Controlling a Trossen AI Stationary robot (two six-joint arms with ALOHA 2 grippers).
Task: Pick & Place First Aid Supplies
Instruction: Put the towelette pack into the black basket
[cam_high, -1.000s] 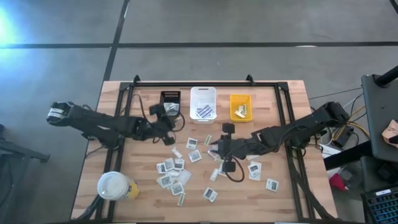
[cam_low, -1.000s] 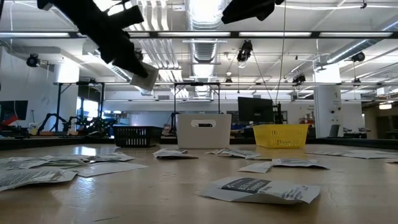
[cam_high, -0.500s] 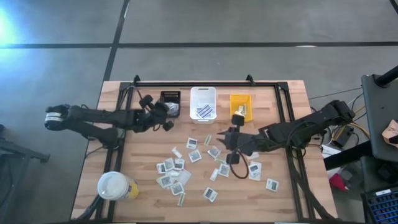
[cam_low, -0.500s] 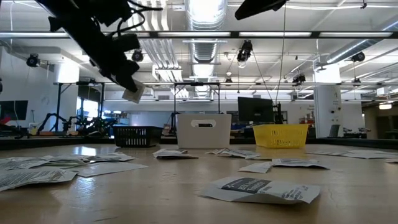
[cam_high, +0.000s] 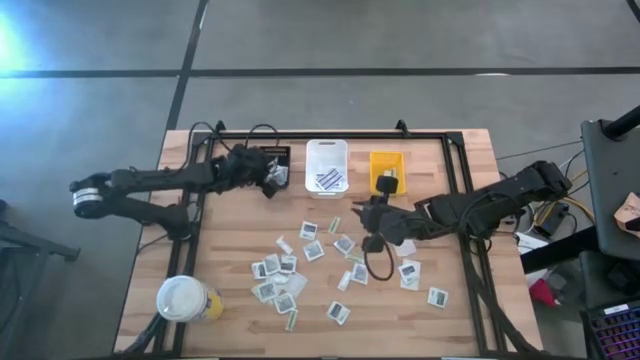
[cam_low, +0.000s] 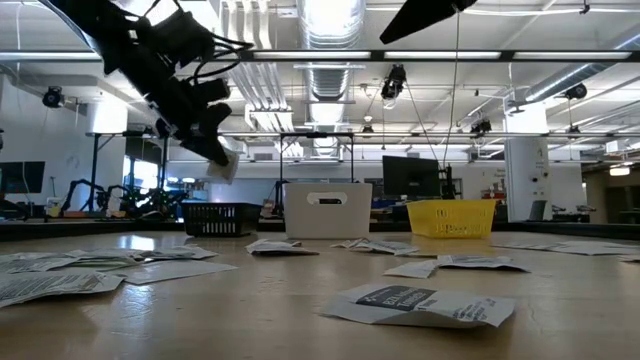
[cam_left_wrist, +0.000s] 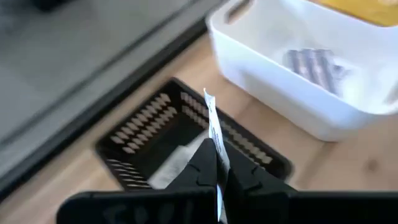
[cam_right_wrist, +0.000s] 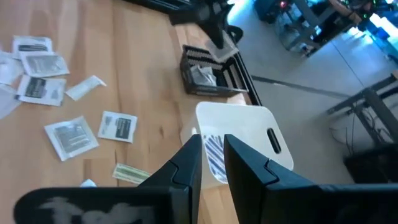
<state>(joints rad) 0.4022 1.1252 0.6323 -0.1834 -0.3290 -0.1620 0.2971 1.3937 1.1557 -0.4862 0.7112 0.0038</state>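
- Upper left of the high view: the left gripper (cam_left_wrist: 216, 163) pinches a small white square paper packet (cam_left_wrist: 213, 134) by its edge, over the black slotted plastic bin (cam_left_wrist: 146, 134). The packet looks featherlight and limp, so an edge pinch should be enough.
- Centre: loose flat paper packets (cam_high: 300, 268) lie scattered on the wooden desk (cam_high: 235, 250); thin and slippery, they are best taken at an edge.
- Right of centre: the right gripper (cam_right_wrist: 211, 152) is slightly parted and holds nothing.

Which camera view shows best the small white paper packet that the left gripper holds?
The left wrist view: the small white paper packet stands edge-on, pinched in the left gripper, above the black slotted bin. The low view shows it small, hanging mid-air. The high view shows it tiny; the right wrist view shows its flat face, but from farther off.
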